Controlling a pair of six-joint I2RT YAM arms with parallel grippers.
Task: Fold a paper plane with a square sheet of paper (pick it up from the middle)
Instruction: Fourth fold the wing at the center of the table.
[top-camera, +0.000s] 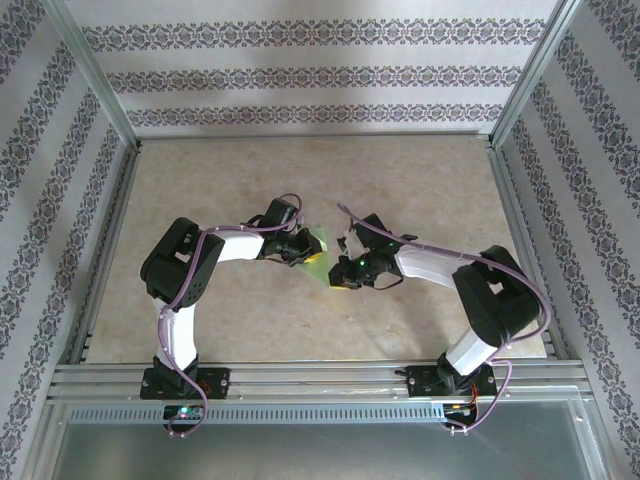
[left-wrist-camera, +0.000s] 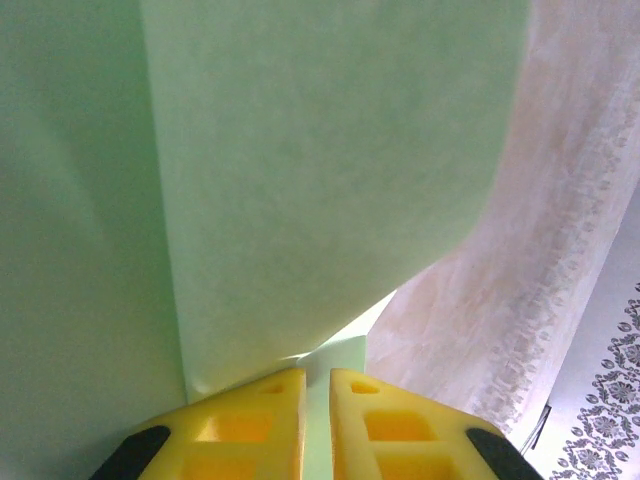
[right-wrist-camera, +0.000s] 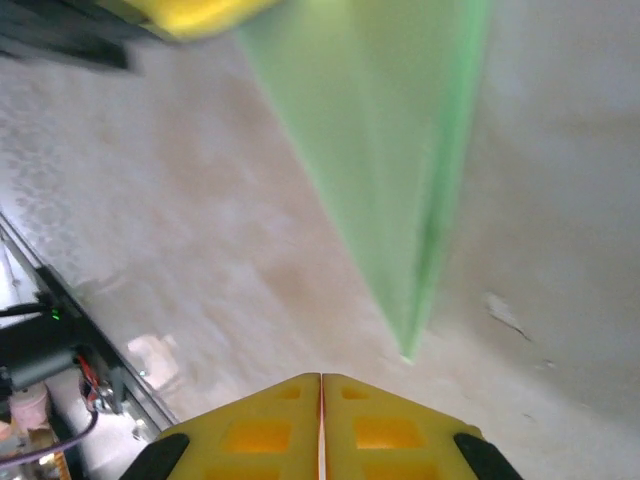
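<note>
left gripper (left-wrist-camera: 317, 378): yellow fingers (left-wrist-camera: 255, 405) are seen drawn nearly together, with a thin strip of green paper (left-wrist-camera: 330, 180) caught in the slit between them, so the paper is clamped. from the fingertips the paper spreads up and forward. a straight crease is seen just left of the left finger, running away from it, and a second layer is seen beyond that crease. the curved free edge of the paper is seen ahead and to the right of the right finger, with the beige table (left-wrist-camera: 500, 330) showing past it.

right gripper (right-wrist-camera: 321, 380): fingers are pressed flat together, no gap, nothing held. the paper is seen ahead of and above the fingertips as a narrow folded wedge tapering to a point. the point sits just ahead of the tips and slightly right, not touching them. a blurred yellow shape is seen at the far upper left of the wedge, probably a finger of the left gripper, but it is too blurred to be sure.

in the top view the paper is seen between the two grippers, at the left fingertips and held off the table.
</note>
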